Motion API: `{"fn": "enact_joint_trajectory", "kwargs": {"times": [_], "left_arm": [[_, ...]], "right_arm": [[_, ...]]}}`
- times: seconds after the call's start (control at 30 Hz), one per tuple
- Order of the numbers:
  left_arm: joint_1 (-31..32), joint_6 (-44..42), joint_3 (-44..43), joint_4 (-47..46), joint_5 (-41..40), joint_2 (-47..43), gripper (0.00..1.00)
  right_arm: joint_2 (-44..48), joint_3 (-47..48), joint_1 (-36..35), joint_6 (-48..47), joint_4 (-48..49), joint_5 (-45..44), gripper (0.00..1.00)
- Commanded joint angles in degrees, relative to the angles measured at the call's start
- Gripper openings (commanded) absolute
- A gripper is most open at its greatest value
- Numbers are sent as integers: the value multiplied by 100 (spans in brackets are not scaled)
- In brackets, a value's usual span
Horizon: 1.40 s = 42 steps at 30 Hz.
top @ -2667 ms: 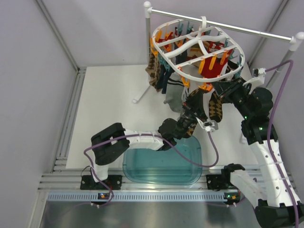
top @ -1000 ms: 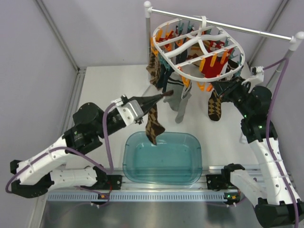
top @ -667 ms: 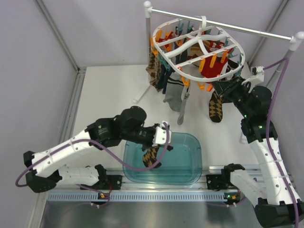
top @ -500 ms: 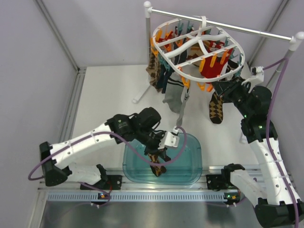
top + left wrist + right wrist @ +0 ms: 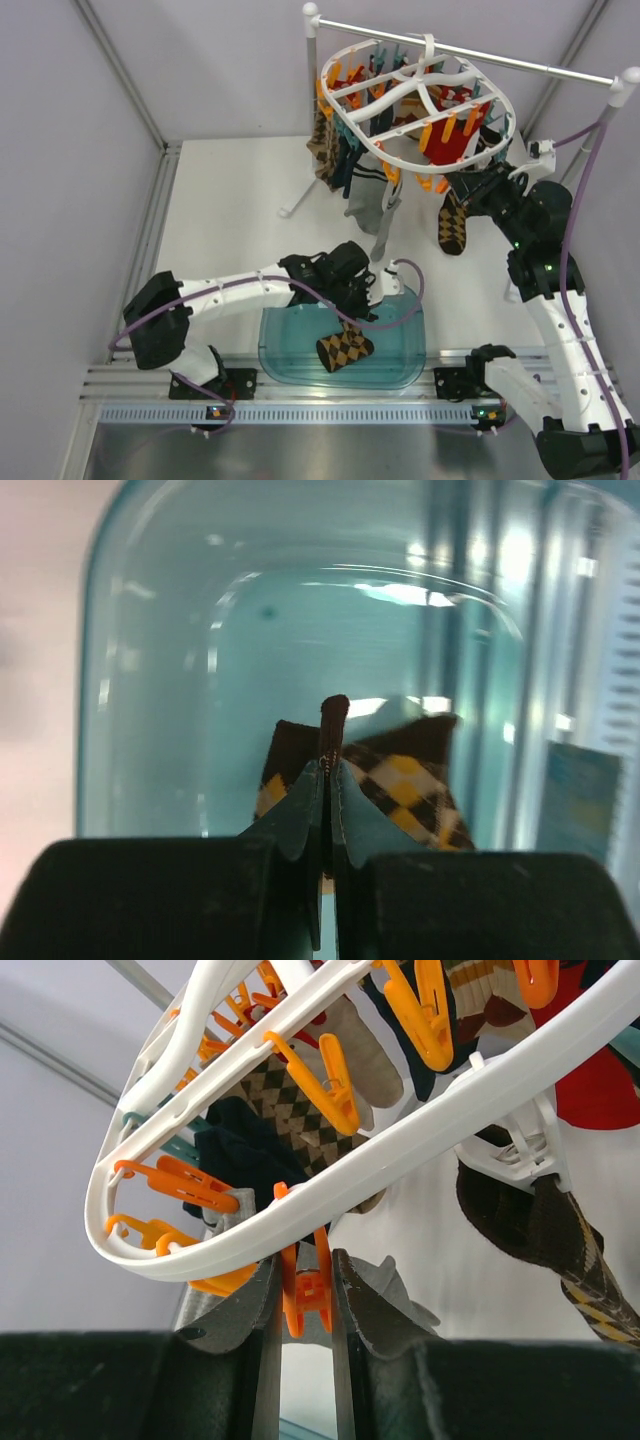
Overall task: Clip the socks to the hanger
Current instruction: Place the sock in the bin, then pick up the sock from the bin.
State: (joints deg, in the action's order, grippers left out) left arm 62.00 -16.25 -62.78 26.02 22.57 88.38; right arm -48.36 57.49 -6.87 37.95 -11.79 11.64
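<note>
Observed from the near edge of the table.

The left gripper (image 5: 329,770) is pinched fully closed on the dark brown cuff edge of 1 check sock (image 5: 345,348), with no gap showing between the jaws. That sock hangs low inside the teal tub (image 5: 405,355), its toe end at or near the floor (contact cannot be confirmed).

The second check sock (image 5: 452,224) hangs from the near right side of the hanger (image 5: 326,72), which hooks over the white rack rod (image 5: 470,50).

The right gripper (image 5: 304,1262) is closed about an orange clip (image 5: 305,1302) under the hanger's rim, 1 finger pressing each side. Whether the clip's mouth is sprung open cannot be told.

Handling assessment: the sock looks light, soft and limp. It will likely droop and swing from any single hold, and has no stiffness for pushing into a clip. The cuff is the sound place to grip, leaving a short margin of fabric proud of the fingertips, as the left wrist view shows, for the clip to bite. Slip risk is judged low.
</note>
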Motion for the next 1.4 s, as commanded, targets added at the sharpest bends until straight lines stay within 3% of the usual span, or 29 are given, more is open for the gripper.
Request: {"fn": "enact_joint_trajectory", "kwargs": {"times": [0.0, 0.27, 0.4, 0.53, 0.6, 0.63, 0.77, 0.87, 1.07, 1.23, 1.37], "left_arm": [[409, 439, 389, -1793, -1752, -374, 0], [1454, -589, 1312, -3357, -3345, 21, 5], [1693, -967, 1330, -3209, -3496, 469, 22], [1719, -994, 1251, -2674, -3022, 435, 37], [1719, -933, 1199, -2199, -2636, 216, 38], [1719, -898, 1190, -2093, -2522, 102, 51], [1711, -425, 1005, -1443, -1958, -644, 61], [1650, 320, 699, -1153, -2430, -787, 63], [1368, 2446, -348, 95, -3513, -24, 62], [1298, 2943, -357, 78, -3628, 319, 59], [1034, 3145, -647, 570, -3444, 1021, 57]], "right_arm": [[90, 34, 20, -69, -25, -65, 0], [63, -107, 28, 10, 89, -65, 0], [55, -81, 19, -25, 81, -65, 0], [55, -63, 19, -42, 72, -92, 0], [55, -54, 28, -34, 81, -92, 0], [55, -54, 28, -34, 81, -83, 0], [55, 7, 20, -60, 45, -83, 0], [55, 25, 28, -43, 37, -74, 0], [55, -19, 28, 36, 63, -83, 0], [46, -10, 28, 19, 63, -109, 0], [63, 16, 28, -51, 19, -144, 0]]}}
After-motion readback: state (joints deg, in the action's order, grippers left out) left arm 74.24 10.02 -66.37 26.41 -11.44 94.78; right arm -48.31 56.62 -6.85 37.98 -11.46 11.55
